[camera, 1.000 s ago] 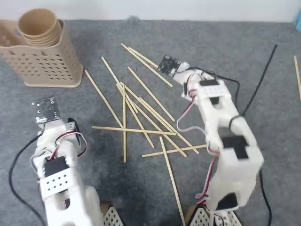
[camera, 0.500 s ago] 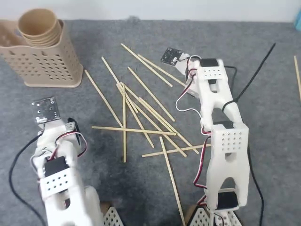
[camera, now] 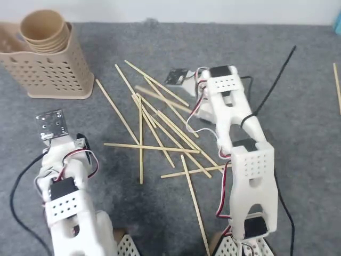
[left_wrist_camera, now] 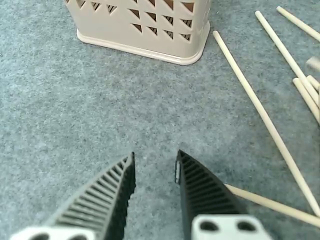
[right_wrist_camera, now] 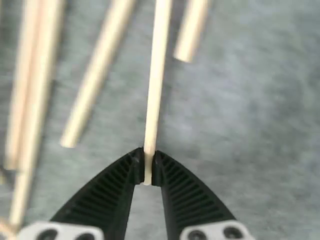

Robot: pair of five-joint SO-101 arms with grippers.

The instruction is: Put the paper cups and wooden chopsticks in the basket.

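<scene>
Now: right hand [right_wrist_camera: 144, 172] is pinched shut on the end of one wooden chopstick [right_wrist_camera: 157, 75]. The stick sits squarely between the two pads and runs straight out past the tips. Other loose sticks lie beside it on the grey table [right_wrist_camera: 260, 100].

High view: the right hand [camera: 180, 79] is well apart from the basket [camera: 48, 74]. The chopstick pile [camera: 160, 130] is scattered flat and crossing on the table, between the basket and the right arm. One stray stick [camera: 337, 88] lies farthest from the basket, at the table's edge.

Left hand [left_wrist_camera: 154, 162] is parted by a narrow gap with nothing between the pads. It points at the basket [left_wrist_camera: 150, 30], near its base but not touching. A long chopstick [left_wrist_camera: 265, 120] starts just beside the basket's corner and runs away from it. Another stick [left_wrist_camera: 270, 206] lies on the table close by one finger.

Paper cups [camera: 45, 29] are nested in a stack, upright inside the basket at one end.
</scene>
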